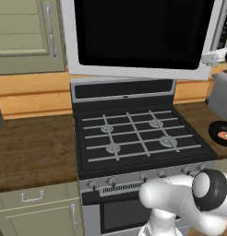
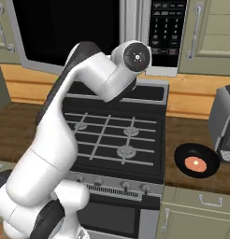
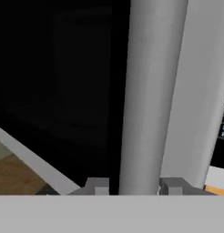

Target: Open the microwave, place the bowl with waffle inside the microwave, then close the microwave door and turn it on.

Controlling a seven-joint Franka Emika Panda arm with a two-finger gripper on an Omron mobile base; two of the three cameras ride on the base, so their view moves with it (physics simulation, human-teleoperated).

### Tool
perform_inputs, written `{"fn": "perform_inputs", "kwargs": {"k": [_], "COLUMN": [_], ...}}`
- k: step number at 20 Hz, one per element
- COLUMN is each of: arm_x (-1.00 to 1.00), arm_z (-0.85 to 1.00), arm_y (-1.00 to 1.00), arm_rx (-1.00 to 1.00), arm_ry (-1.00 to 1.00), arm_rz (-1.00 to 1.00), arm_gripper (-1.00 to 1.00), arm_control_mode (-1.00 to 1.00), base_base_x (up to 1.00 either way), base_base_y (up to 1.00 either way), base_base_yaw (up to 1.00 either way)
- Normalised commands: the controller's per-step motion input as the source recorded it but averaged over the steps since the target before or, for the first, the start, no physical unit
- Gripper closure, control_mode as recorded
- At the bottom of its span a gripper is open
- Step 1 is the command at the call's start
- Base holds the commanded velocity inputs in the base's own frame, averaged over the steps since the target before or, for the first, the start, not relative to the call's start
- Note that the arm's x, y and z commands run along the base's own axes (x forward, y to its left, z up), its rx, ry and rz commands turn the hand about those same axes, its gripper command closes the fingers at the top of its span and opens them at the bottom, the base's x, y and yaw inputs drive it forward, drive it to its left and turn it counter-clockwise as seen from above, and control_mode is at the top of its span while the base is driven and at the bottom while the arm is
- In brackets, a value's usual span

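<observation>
Here the gripper (image 3: 134, 185) has its two grey fingertips (image 3: 99, 185) standing either side of the long silver bar handle (image 3: 150, 95), which rises straight up between the jaws. The tips sit close against the bar, but whether they press on it or only straddle it I cannot tell.

Just beyond the handle, to one side of the jaws, lies the big black glass of the microwave door (image 1: 138, 32); to the other side runs the door's silver frame, and past that a sliver of the black button panel (image 2: 167, 30). From the base cameras the door appears tilted out from the microwave (image 2: 135, 32) rather than flush with it, so I judge the opening as begun but not finished.

Well below the jaws sits the black gas stove (image 1: 134, 133), and farther out, on the wooden counter (image 2: 191, 135) on the far side of the button panel, rests the bowl with waffle (image 2: 196, 161), low and black with an orange round inside. It stands just beside a grey coffee machine.

So most of the job remains: swinging the door wide, fetching the bowl from the counter, setting it inside, shutting the door and pressing a button.
</observation>
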Motion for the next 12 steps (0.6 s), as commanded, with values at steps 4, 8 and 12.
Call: {"fn": "perform_inputs", "kwargs": {"k": [4, 8, 12], "arm_x": [-1.00, -1.00, -1.00], "arm_z": [0.23, 0.16, 0.12], "arm_y": [0.77, 0.96, 1.00], "arm_rx": [-0.27, -0.29, -0.30], "arm_ry": [-0.02, -0.01, 0.00], "arm_rz": [0.04, 0.00, 0.00], "arm_gripper": [1.00, 1.00, 1.00], "arm_control_mode": [-1.00, -1.00, -1.00], "base_base_x": [0.00, 0.00, 0.00], "base_base_y": [0.00, 0.00, 0.00], "base_base_yaw": [0.00, 0.00, 0.00]}}
